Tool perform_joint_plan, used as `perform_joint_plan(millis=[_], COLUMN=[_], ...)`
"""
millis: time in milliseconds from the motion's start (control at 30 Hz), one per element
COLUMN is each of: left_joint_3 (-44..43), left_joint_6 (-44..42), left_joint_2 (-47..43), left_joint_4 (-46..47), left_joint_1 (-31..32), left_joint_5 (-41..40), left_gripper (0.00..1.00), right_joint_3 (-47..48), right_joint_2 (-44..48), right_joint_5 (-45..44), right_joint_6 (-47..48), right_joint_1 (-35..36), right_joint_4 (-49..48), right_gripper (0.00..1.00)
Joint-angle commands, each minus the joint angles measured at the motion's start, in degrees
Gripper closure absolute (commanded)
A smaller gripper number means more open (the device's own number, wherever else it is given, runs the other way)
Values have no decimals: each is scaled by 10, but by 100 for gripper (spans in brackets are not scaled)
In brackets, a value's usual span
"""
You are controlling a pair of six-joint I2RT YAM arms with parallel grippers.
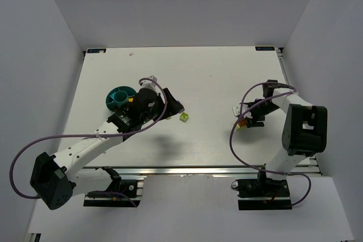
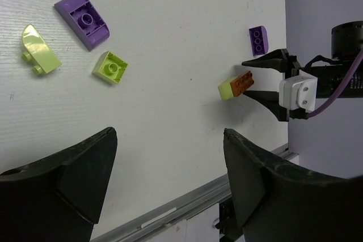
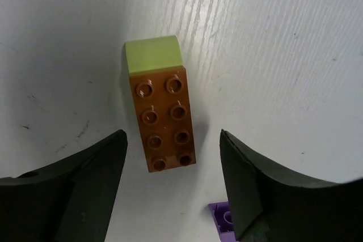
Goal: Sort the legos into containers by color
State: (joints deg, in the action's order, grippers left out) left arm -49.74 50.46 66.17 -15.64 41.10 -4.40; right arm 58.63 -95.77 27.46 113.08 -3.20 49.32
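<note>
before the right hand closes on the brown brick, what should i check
1. Right hand open: ok.
2. Brown studded plastic brick between its fingers: ok, roughly centred.
3. Brick alone: not ok, a lime green plastic block touches its far end; joined or not, cannot tell.
4. Small purple studded brick clear of the fingers: cannot tell, it lies close by one.
5. Round teal plastic bowl unobstructed: not ok, the left arm partly covers it.
</note>
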Motion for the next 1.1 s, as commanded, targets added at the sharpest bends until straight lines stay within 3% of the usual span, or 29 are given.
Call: perform_joint_plan(millis=[0,200,333,467,567,600,733,833,867,1067], left_joint_3=[4,17,30,48,70,81,99,114,117,120], left_joint_6=[-2,-7,-10,-14,-18,-21,-38,-65,-73,-119], left_joint_2=[-24,-38,-46,-65,-75,-82,-91,-104,-107,-115], left_joint_4=[-2,11,26,54,82,103,161,226,250,299], left_joint_1=[3,3,3,3,3,3,3,4,4,6], left_joint_5=[-15,-12,-1,16,36,41,81,108,113,135], left_gripper=[15,15,15,14,14,14,14,13,13,11], right_joint_3=[32,46,50,92,130,160,195,189,185,170], right_joint_2=[-16,-28,-27,-1,10,9,8,13,17,30], right_joint_5=[-27,-42,-36,37,134,161,311,385,404,482], right_joint_6=[139,145,138,107,21,-46,-208,-325,-414,-688], right_joint_1=[1,3,11,27,58,66,106,137,149,194], right_joint_4=[10,26,44,96,149,175,201,171,136,1], right_gripper=[31,53,77,89,95,100,100,100,100,100])
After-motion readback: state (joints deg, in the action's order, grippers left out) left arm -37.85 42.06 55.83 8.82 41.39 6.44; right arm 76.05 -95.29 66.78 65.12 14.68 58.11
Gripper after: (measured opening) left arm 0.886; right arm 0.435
